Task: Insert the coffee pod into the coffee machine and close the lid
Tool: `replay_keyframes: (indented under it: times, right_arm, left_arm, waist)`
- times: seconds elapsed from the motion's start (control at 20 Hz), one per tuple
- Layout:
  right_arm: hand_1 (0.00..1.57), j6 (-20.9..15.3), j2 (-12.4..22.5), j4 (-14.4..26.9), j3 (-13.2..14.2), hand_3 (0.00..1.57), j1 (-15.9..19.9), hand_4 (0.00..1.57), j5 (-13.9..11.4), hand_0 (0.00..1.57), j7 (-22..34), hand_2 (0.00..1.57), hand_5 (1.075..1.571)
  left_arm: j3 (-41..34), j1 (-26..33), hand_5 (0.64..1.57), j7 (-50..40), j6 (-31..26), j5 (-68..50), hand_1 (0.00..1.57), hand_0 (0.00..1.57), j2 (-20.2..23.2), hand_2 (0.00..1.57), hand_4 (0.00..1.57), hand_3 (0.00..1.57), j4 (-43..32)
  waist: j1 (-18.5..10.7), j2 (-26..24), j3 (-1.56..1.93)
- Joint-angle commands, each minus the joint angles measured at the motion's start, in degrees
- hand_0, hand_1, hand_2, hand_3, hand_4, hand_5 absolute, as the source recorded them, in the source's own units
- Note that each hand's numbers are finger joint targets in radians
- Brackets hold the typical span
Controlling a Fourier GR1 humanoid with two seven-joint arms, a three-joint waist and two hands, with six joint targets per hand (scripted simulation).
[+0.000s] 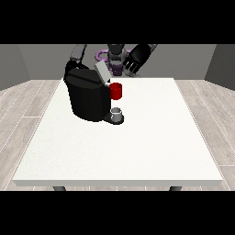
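Well, from across the room the white surface (137, 147) fills most of what I see, with the robot (116, 53) small at its far edge. On the far part of the surface, toward the view's left, stands a black coffee machine (87, 98), a squat dark body with a rounded top. Its lid (103, 72), a pale grey flap, is tilted up at an angle above the front of the machine, so the machine stands open. Just under the lid, at the machine's front, sits a red part (116, 91) shaped like a small cup; it may be the coffee pod or the pod holder, I cannot tell which. Below it, on the machine's dark base, rests a small grey cup (117, 114).

The hand at the view's right (136, 58) is raised above the far edge of the surface, up and to the right of the lid, apart from the machine. Its black fingers (133, 66) hang down, relaxed and slightly spread, holding nothing that I can see. The other arm (78, 53) comes down behind the machine at the view's left; its hand is hidden behind the machine's body, so whether those fingers are apart or together I cannot tell. Grey wooden floor (27, 105) lies around the surface.
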State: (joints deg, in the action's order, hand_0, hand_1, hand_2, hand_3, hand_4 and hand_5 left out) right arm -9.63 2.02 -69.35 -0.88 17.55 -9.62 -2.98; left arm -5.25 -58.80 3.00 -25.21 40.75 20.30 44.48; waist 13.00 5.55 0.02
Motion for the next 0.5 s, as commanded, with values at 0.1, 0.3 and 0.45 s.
replay_keyframes:
  times: [0.1, 0.3, 0.45]
  right_arm:
    - [0.0, 1.2, 1.7, -2.0, 0.9, 0.0, 3.3, 0.0, 0.5, 0.0, 1.0, 0.0, 1.571]
    - [0.0, -0.6, 1.7, -4.0, 1.1, 0.0, 5.0, 0.27, -0.7, 0.0, 2.8, 0.0, 1.571]
    - [0.0, -0.2, 1.3, -3.6, 3.1, 0.0, 5.5, 0.19, 1.7, 0.0, 1.0, 0.0, 1.571]
  left_arm:
    - [-1.7, -7.2, 1.571, -1.4, -1.7, -0.1, 1.17, 1.17, 2.9, 1.25, 0.48, 1.27, -1.3]
    - [-3.1, -8.4, 1.571, -0.1, -1.7, -0.2, 1.25, 1.25, 5.5, 1.3, 0.48, 1.25, -3.1]
    - [-1.7, -8.2, 1.571, 1.2, 1.7, 1.5, 1.24, 1.24, 4.7, 1.29, 0.48, 1.25, -2.1]
  waist:
    - [2.9, 3.6, 0.0]
    - [3.1, 6.0, -0.01]
    - [3.3, 8.5, 0.0]
